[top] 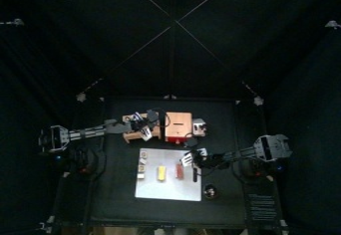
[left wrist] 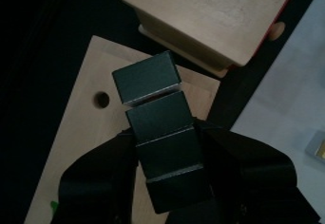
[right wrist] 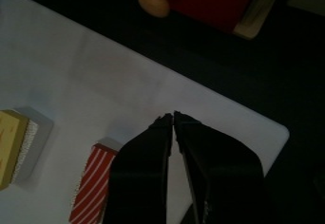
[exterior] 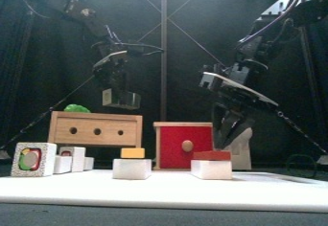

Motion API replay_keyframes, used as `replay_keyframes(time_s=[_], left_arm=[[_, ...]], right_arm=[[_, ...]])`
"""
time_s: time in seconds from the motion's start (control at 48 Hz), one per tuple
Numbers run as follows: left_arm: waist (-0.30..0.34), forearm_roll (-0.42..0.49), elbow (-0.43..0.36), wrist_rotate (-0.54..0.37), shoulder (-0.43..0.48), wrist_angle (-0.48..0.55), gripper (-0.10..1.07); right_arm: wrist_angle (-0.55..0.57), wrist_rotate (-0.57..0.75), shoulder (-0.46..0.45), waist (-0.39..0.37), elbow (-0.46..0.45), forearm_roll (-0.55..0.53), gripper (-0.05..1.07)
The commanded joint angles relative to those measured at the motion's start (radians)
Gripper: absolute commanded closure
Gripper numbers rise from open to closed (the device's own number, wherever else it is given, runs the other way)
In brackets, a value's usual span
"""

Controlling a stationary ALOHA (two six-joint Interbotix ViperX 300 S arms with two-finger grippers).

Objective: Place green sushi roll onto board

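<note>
Nearest, white sheet (exterior: 167, 187); green sushi roll (exterior: 79, 107) on board (exterior: 96, 128) at ten o'clock, left gripper (exterior: 119, 98) above, jaws gripping a dark green block; right gripper (right wrist: 174, 123) pressed together, empty.

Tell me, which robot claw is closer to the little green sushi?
Left. The left gripper hangs just beside and above the green sushi roll on the board; the right gripper is across the table.

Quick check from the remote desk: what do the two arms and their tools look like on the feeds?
Both arms are black and slender, with jointed links and pale fittings near the wrists. The left tool shows rounded black jaws gripping a square-edged dark green block. The right tool has two thin black jaws tapering to sharp tips.
</note>
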Motion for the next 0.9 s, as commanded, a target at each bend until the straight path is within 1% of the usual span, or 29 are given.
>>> replay_keyframes(time_s=[0.0,0.125,0.312,0.396,0.542,0.708,0.875], left_arm=[[-0.031,0.005,-0.029,0.002,-0.021,-0.003,0.31],[-0.107,0.006,-0.014,0.011,-0.021,-0.003,0.31],[-0.233,0.014,0.012,0.041,-0.012,-0.02,0.31],[-0.27,0.026,0.015,0.041,0.006,-0.046,0.31],[-0.305,0.057,0.017,0.044,0.077,-0.143,0.31],[-0.318,0.086,-0.006,0.038,0.147,-0.167,0.31],[-0.322,0.089,-0.014,0.044,0.213,-0.233,0.31]], right_arm=[[0.005,-0.003,-0.041,0.002,0.003,-0.002,0.49],[0.014,-0.002,-0.075,0.003,0.035,0.0,0.49],[0.038,0.0,-0.144,0.023,0.092,0.04,0.49],[0.051,0.0,-0.161,0.026,0.112,0.051,0.49],[0.064,0.0,-0.173,0.026,0.132,0.069,0.49],[0.064,0.0,-0.172,0.037,0.14,0.081,0.49],[0.064,0.002,-0.172,0.041,0.15,0.092,0.49]])
